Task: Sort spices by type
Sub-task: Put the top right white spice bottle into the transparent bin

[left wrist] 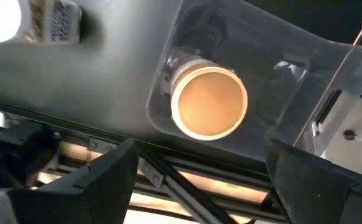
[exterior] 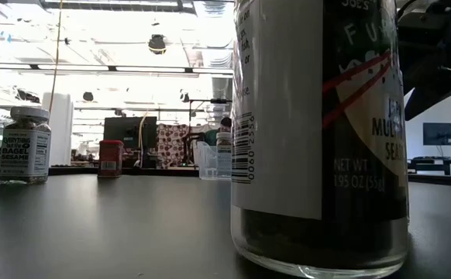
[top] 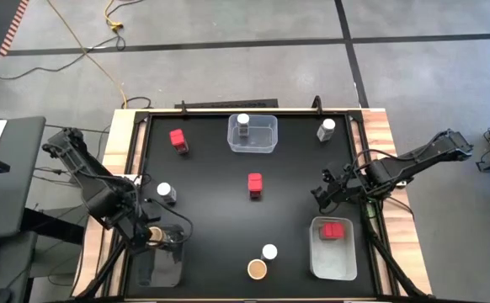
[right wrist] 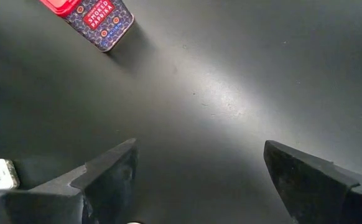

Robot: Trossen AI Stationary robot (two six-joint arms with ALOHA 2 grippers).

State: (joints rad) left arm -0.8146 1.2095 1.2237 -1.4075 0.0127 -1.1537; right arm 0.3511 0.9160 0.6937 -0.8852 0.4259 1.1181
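Observation:
A tan-lidded jar stands upright in the clear bin at the table's near left corner. My left gripper hangs open right above it, pointing down, touching nothing. My right gripper is open over bare table at the right, above nothing. Red boxes: one far left, one in the middle, one in the near right bin. White-lidded jars: one in the far bin, others on the table. A second tan-lidded jar stands near the front edge.
The low view is half filled by a jar close to the camera. The table's raised rim and wooden border run along the left arm's side. Bare black table lies between the middle red box and my right gripper.

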